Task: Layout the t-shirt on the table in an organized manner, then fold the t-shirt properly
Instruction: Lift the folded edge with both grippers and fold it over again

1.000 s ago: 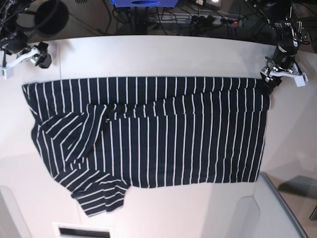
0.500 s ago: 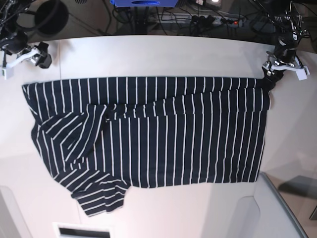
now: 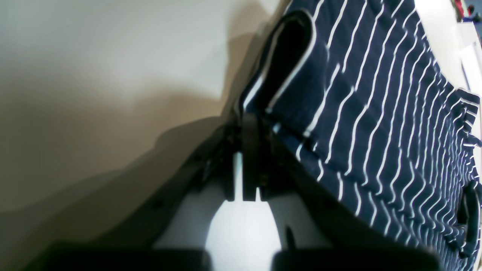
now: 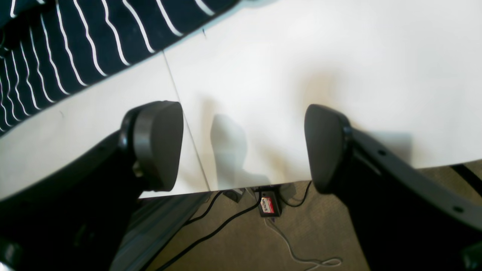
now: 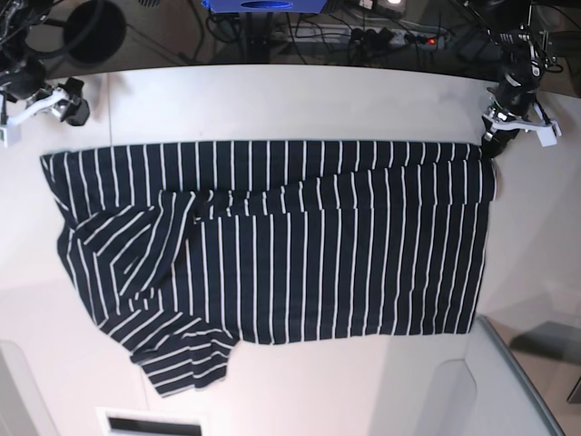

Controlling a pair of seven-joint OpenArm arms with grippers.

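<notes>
The t-shirt (image 5: 300, 245), dark navy with thin white stripes, lies spread across the table (image 5: 272, 100), with a rumpled sleeve at its lower left. My left gripper (image 5: 493, 145) sits at the shirt's far right corner. In the left wrist view its fingers (image 3: 250, 128) are pressed together on the hem of the t-shirt (image 3: 369, 113), which bulges up in a loop just past the tips. My right gripper (image 5: 74, 109) hovers off the far left corner, apart from the cloth. Its pads (image 4: 158, 143) stand wide over bare table (image 4: 282, 75), with the t-shirt (image 4: 67, 49) to one side.
A thin seam (image 4: 184, 124) runs across the tabletop under the right gripper. Cables and a power strip (image 5: 399, 36) lie beyond the far edge. A grey raised rim (image 5: 522, 381) borders the near right corner, and a black slot (image 5: 150, 422) sits at the near edge.
My left gripper has gone from open to shut at the shirt's far right corner and shifted slightly toward the far edge. The right gripper drifted a little farther left; the shirt lies as before.
</notes>
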